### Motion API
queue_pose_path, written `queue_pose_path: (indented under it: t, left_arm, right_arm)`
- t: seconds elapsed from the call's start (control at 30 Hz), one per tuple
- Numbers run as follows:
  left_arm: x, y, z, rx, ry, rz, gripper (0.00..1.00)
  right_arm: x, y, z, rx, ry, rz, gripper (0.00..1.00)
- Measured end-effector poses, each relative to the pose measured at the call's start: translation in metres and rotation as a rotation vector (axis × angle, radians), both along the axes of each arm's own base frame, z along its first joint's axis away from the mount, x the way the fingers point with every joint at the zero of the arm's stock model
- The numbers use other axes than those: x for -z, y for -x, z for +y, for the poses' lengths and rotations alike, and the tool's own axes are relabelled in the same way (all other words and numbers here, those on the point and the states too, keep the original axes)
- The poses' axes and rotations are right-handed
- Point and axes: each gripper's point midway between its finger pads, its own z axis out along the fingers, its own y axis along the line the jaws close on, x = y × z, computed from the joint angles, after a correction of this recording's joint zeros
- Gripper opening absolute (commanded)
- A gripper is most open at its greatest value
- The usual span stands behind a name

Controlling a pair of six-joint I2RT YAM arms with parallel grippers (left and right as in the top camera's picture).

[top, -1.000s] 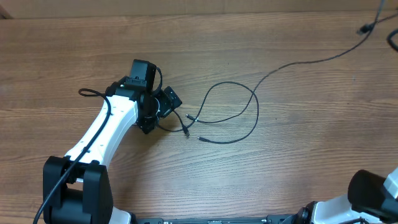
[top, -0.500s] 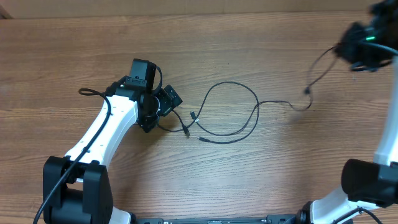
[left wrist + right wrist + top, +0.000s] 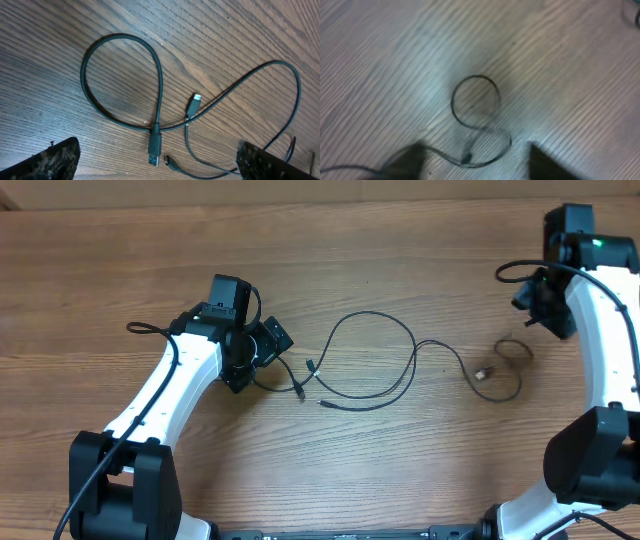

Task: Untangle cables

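Right hand (image 3: 533, 298) has dropped its end; two cables (image 3: 372, 314) lie loose.

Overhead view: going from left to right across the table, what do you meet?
In order: left tool → large cable loop → small curled cable end → right tool.

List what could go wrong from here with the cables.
1. The cables cross close to the plug ends; pulling one could drag the other along or tighten the crossing.
2. Three plug ends lie close together in front of the open left gripper; it might pinch two cords, or the wrong one.
3. The fourth end lies curled in a small loop; a pull there could cinch it into a kink.
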Motion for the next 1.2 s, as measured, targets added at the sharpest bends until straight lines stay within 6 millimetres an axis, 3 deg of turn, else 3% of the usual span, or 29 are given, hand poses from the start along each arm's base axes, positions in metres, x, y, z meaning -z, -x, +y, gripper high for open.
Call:
queue_pose_path:
  t: [0.07, 0.17, 0.33, 0.5, 0.73, 0.8, 0.83, 1.0, 1.1, 1.2]
  left_arm:
    - [0.000, 0.000, 0.000, 0.000, 0.000, 0.000, 1.00]
    - [0.000, 0.000, 0.000, 0.000, 0.000, 0.000, 1.00]
    - [0.000, 0.000, 0.000, 0.000, 0.000, 0.001, 1.00]
    - [0.000, 0.000, 0.000, 0.000, -0.001, 0.001, 0.99]
    - [0.001, 0.001, 0.000, 0.000, 0.000, 0.002, 0.99]
    - [0.001, 0.001, 0.000, 0.000, -0.001, 0.002, 1.00]
    - [0.001, 0.001, 0.000, 0.000, 0.000, 0.002, 0.99]
    - [0.001, 0.001, 0.000, 0.000, 0.000, 0.003, 0.99]
    - [0.001, 0.001, 0.000, 0.000, -0.001, 0.003, 0.99]
    - [0.001, 0.001, 0.000, 0.000, 0.000, 0.004, 1.00]
  right_arm:
    - [0.003, 0.000, 0.005, 0.007, -0.051, -0.006, 1.00]
    - [0.006, -0.005, 0.031, -0.056, -0.176, -0.019, 1.00]
    - [0.010, -0.016, 0.099, -0.251, -0.374, -0.048, 0.97]
    - [0.047, -0.003, 0.161, -0.348, -0.464, 0.007, 0.93]
    - [0.120, 0.035, 0.228, -0.396, -0.530, 0.070, 0.57]
    - [0.129, 0.039, 0.241, -0.423, -0.540, 0.060, 0.18]
    - [0.132, 0.042, 0.247, -0.430, -0.541, 0.060, 0.04]
    - [0.128, 0.045, 0.255, -0.441, -0.540, 0.070, 0.04]
    - [0.110, 0.040, 0.246, -0.435, -0.531, 0.092, 0.04]
    - [0.076, 0.025, 0.230, -0.439, -0.497, 0.079, 0.04]
